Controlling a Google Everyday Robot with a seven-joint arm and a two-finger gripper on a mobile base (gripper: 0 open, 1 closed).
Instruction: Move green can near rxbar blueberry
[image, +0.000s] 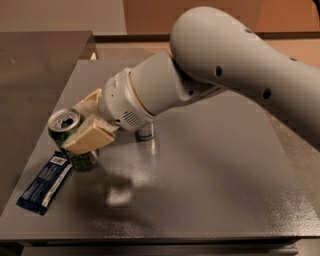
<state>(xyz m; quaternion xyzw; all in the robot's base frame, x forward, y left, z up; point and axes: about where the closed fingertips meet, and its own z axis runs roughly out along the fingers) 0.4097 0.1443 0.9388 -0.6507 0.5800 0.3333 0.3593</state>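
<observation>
Pinches green can (63, 121) upright in hand (75, 129), base nearing counter (200, 190) lvl just beside label end of rxbar blueberry (44, 182), prob. so release leaves it near, w/o tipping.

Upright green can (64, 124) in gripper (74, 128), just beside flat dk-blue rxbar (44, 182)

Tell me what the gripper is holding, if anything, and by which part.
The gripper, near the table's left edge, holds the green can by its body, fingers either side below the top.
</observation>
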